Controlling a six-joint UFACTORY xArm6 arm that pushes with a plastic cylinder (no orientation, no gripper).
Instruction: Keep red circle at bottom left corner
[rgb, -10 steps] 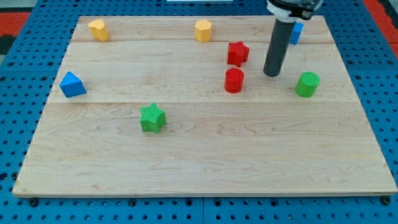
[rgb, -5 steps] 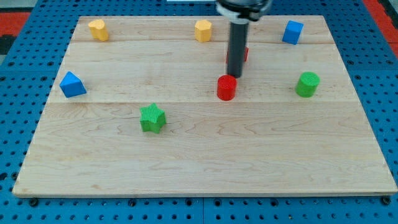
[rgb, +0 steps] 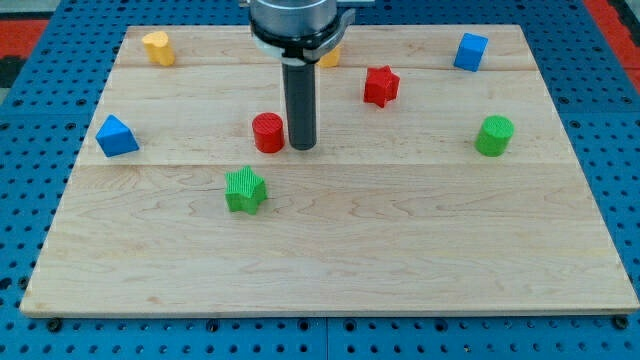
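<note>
The red circle (rgb: 268, 132) is a short red cylinder standing left of the board's middle. My tip (rgb: 301, 146) is right beside it on its right, touching or nearly touching. The green star (rgb: 245, 190) lies just below and to the left of the red circle. The board's bottom left corner (rgb: 45, 295) is far down and to the left of both.
A blue triangle (rgb: 116, 136) sits near the left edge. A yellow block (rgb: 157, 47) is at top left, another yellow block (rgb: 330, 55) is partly hidden behind the rod. A red star (rgb: 380, 86), a blue cube (rgb: 470, 51) and a green cylinder (rgb: 493, 135) stand on the right.
My tip swept from the right side across to the left, pushing the red circle leftward and slightly down. The other blocks have not moved.
</note>
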